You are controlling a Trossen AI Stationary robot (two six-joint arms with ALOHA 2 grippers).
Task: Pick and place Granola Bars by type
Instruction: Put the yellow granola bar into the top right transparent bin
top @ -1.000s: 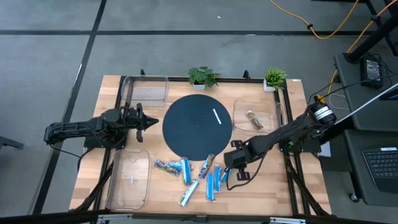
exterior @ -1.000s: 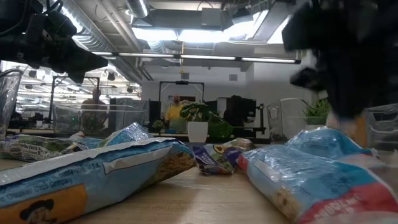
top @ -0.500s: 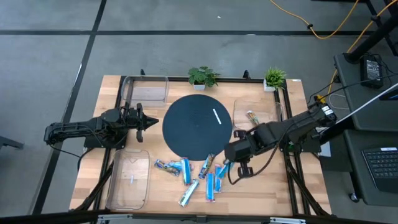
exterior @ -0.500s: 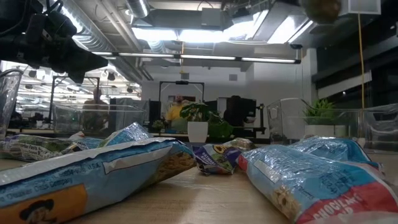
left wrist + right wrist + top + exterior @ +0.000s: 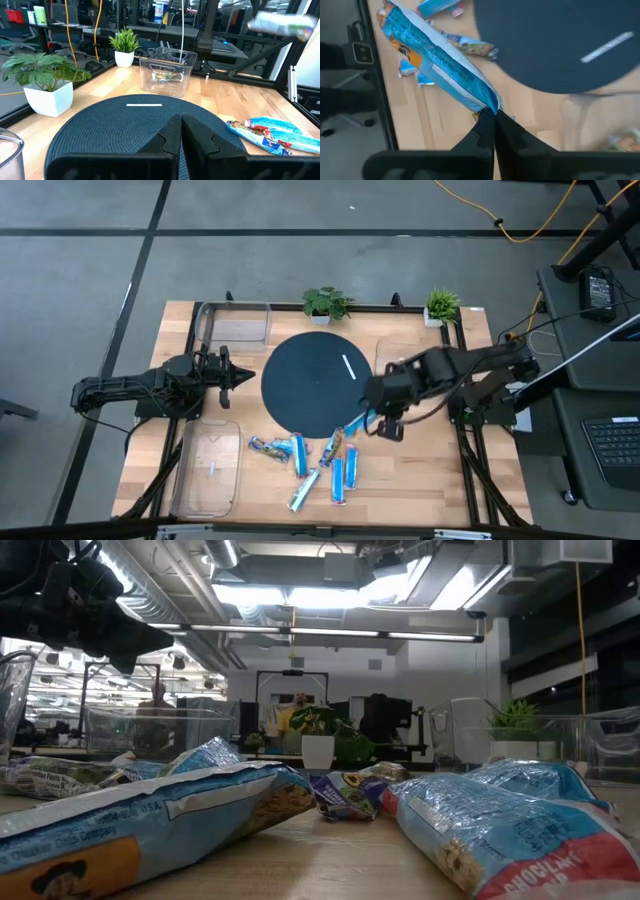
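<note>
Right gripper [image 5: 492, 117]: clamped on one end of a long shiny blue foil-wrapped granola bar [image 5: 440, 65]; the bar hangs clear of the bench, trailing away from the fingertips. In the high view this gripper [image 5: 368, 418] sits right of centre, at the lower right edge of the round dark woven mat [image 5: 312, 380].

Step in hand (judgement): carry the pinched bar to its bin. The grip is only at the wrapper's tip, so the bar may swing or slip; move smoothly, keep it high enough to clear the bin wall, and let go only once it hangs inside.

Likely target (judgement): clear rectangular plastic bin [image 5: 436, 356] just right of the mat, already holding a green-brown bar [image 5: 167, 76]. Whether a blue bar belongs there I cannot tell; the other clear bins sit at upper left [image 5: 236, 323] and lower left [image 5: 208, 470].

Right arm pose: reaches in from the right edge, elbow folded above the right bin, wrist turned down toward the lower centre.

Remaining granola bars [image 5: 310, 460]: loose cluster on the wooden bench [image 5: 420, 480], lower centre, below the mat; mostly blue.

Left gripper [image 5: 180, 131]: fingers pressed together, holding nothing, pointing across the mat; arm waits stretched out at middle left [image 5: 235, 373].

Also: thin white stick mark [image 5: 349, 367] on the mat.
</note>
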